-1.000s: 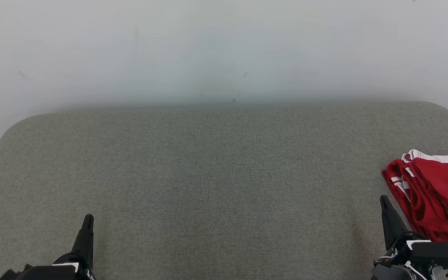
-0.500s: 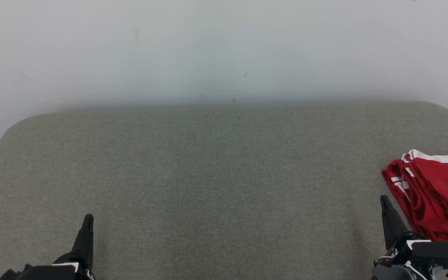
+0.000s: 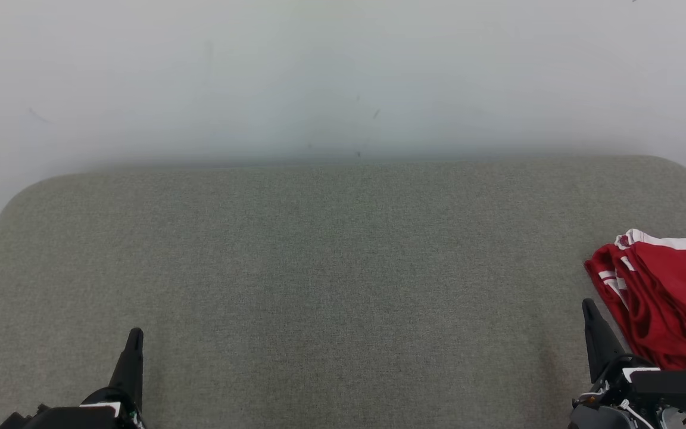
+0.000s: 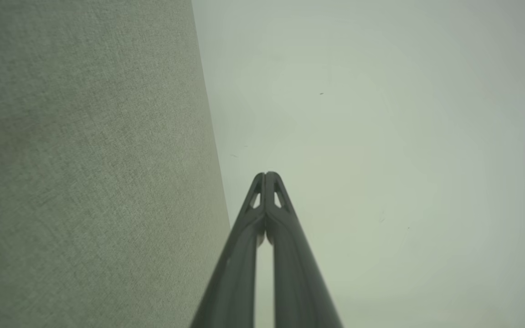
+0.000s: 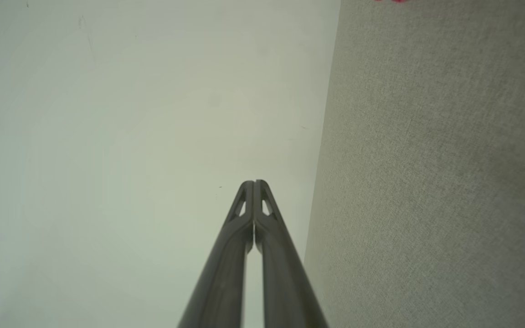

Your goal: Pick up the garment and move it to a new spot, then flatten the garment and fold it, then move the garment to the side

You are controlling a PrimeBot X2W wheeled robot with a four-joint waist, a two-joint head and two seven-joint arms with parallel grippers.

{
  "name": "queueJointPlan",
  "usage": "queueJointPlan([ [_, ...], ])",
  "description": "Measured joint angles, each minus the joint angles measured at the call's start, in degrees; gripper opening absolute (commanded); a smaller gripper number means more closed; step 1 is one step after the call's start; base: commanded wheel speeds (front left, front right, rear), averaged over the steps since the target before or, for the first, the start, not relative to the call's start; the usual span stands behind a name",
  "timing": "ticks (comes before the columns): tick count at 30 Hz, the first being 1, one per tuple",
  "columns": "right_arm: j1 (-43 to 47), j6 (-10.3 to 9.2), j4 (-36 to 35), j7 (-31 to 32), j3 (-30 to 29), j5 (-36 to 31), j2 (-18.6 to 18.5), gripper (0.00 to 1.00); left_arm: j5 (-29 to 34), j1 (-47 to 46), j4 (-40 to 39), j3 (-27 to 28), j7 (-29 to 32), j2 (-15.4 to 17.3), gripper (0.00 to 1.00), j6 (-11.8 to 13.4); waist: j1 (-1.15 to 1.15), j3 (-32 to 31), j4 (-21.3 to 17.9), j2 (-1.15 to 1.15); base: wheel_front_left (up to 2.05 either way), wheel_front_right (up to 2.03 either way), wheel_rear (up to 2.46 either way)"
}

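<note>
The left gripper (image 3: 134, 335) rests closed and empty over the counter (image 3: 331, 268); the right gripper (image 3: 587, 307), also closed and empty, sits just beside the red garment (image 3: 670, 292), bunched at the right edge. For a good pickup, open wide first, then pinch a thick fold, not one layer

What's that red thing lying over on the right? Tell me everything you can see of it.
It is a red garment of soft, thin-looking cloth with white stripes along its edges and a white band at the far end. It lies in a loosely folded, creased pile, its layers overlapping, at the right end of the grey fabric surface, and the picture's right edge cuts it off. It rests on that surface. The right gripper stands shut just beside its left edge, not holding it.
</note>
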Motion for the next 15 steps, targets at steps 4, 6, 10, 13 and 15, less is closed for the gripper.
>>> queueJointPlan([
  [4, -0.01, 0.00, 0.00, 0.00, 0.00, 0.00, 0.00, 0.00, 0.00, 0.00, 0.00, 0.00, 0.00, 0.00, 0.00, -0.01, 0.00, 0.00, 0.00, 0.00, 0.00, 0.00, 0.00],
  [6, -0.01, -0.01, 0.00, 0.00, 0.00, 0.00, 0.00, 0.00, 0.00, -0.01, 0.00, 0.02, 0.00, 0.00, 0.00, 0.00, 0.00, 0.00, 0.00, 0.00, 0.00, 0.00, 0.00],
  [10, -0.01, -0.01, 0.00, 0.00, 0.00, 0.00, 0.00, 0.00, -0.01, -0.01, 0.00, 0.02, 0.00, 0.00, 0.00, 0.00, 0.00, 0.00, 0.00, 0.00, 0.00, 0.00, 0.00],
  [13, -0.01, -0.01, 0.00, 0.00, 0.00, 0.00, 0.00, 0.00, -0.01, -0.01, 0.00, 0.00, 0.00, 0.00, 0.00, 0.00, 0.00, 0.00, 0.00, 0.00, 0.00, 0.00, 0.00],
  [15, -0.01, -0.01, 0.00, 0.00, 0.00, 0.00, 0.00, 0.00, -0.01, -0.01, 0.00, 0.02, 0.00, 0.00, 0.00, 0.00, 0.00, 0.00, 0.00, 0.00, 0.00, 0.00, 0.00],
])
